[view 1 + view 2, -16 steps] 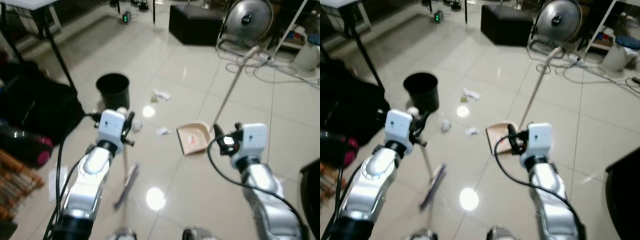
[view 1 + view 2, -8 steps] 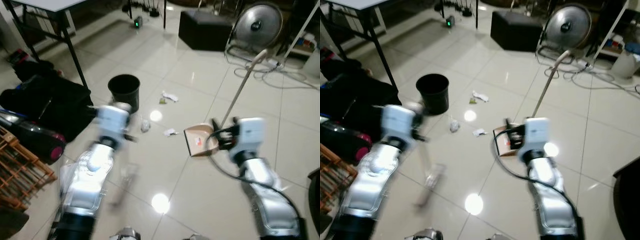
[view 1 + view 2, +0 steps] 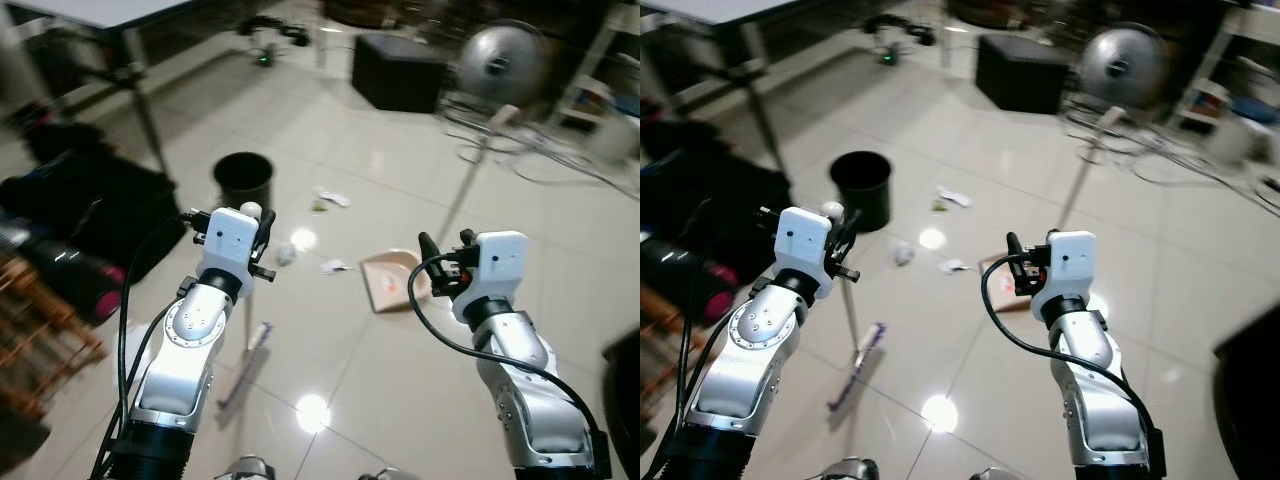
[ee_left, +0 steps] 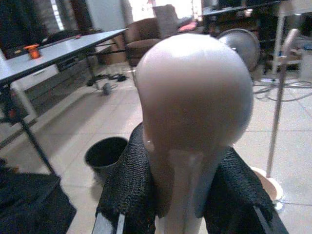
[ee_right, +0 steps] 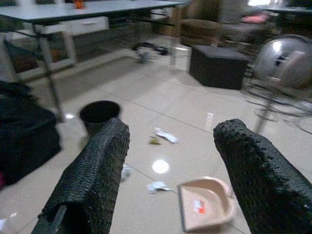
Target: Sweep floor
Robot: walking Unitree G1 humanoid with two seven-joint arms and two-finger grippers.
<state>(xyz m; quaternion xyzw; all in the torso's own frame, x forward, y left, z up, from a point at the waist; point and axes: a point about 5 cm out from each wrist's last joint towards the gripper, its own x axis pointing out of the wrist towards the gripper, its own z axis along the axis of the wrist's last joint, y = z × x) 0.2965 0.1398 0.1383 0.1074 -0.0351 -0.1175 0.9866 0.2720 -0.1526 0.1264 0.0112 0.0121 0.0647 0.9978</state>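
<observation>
Broom [image 3: 852, 345], upright with its rounded knob clamped in the left gripper [image 4: 187, 195], bristles on glossy tile floor [image 3: 330, 130]; right gripper [image 5: 170, 180] jaws wide.

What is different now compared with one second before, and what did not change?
Mostly the camera shifted as the robot moved, so the floor scene sits differently. The left claw stays shut on the broom handle; the right claw stays open and empty. The dustpan, black bin and paper scraps lie as before.
</observation>
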